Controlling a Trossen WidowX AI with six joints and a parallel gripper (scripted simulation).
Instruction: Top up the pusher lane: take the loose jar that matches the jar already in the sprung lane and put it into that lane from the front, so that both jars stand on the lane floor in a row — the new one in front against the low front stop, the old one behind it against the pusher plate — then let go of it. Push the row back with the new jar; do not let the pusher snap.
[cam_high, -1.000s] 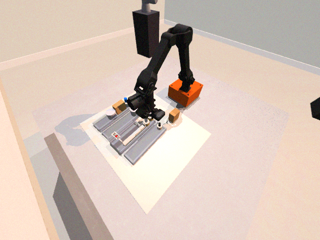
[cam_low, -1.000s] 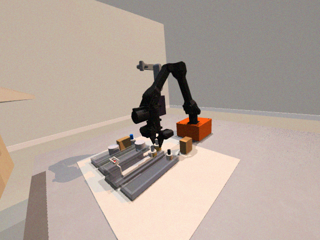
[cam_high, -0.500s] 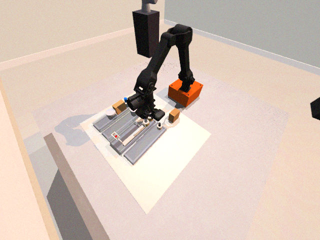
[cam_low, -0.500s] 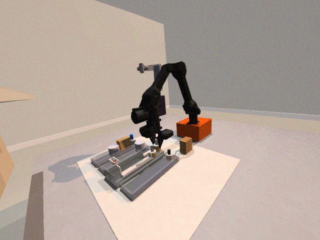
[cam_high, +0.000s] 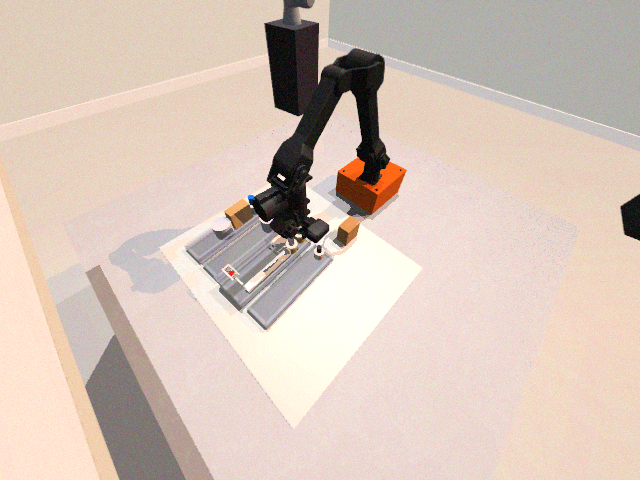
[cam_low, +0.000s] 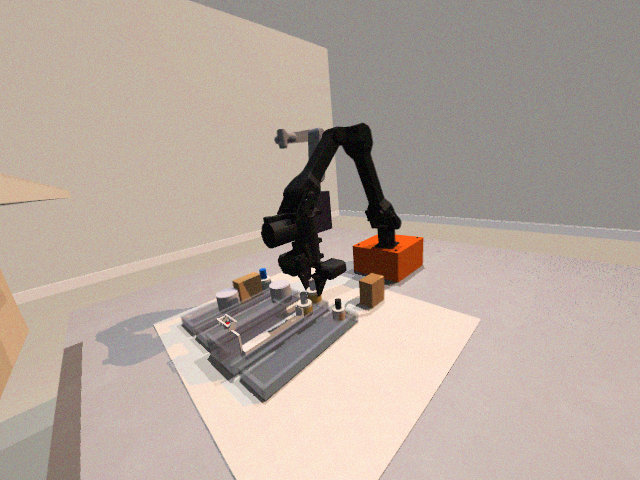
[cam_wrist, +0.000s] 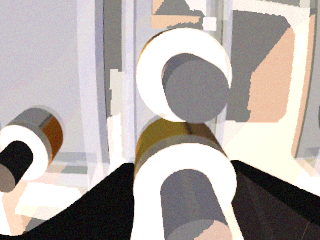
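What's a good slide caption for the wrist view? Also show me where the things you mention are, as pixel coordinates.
Gripper (cam_wrist: 182, 172) clasping a grey-capped jar (cam_wrist: 192, 200), its twin (cam_wrist: 197, 90) just ahead.

Table: pale, greyish-pink top (cam_high: 465, 289) (cam_low: 516, 372). Directly on it: one cream rectangular mat (cam_high: 330, 330) (cam_low: 330, 413), flat; one orange block-shaped base (cam_high: 354, 193) (cam_low: 375, 261), upright, just beside the mat's edge.

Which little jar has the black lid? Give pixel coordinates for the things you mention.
The jar with the black lid (cam_high: 318, 250) (cam_low: 338, 310) (cam_wrist: 30, 150), standing alone at the end of the outermost lane. The two jars in the next lane (cam_high: 242, 302) (cam_low: 227, 367) have grey lids.
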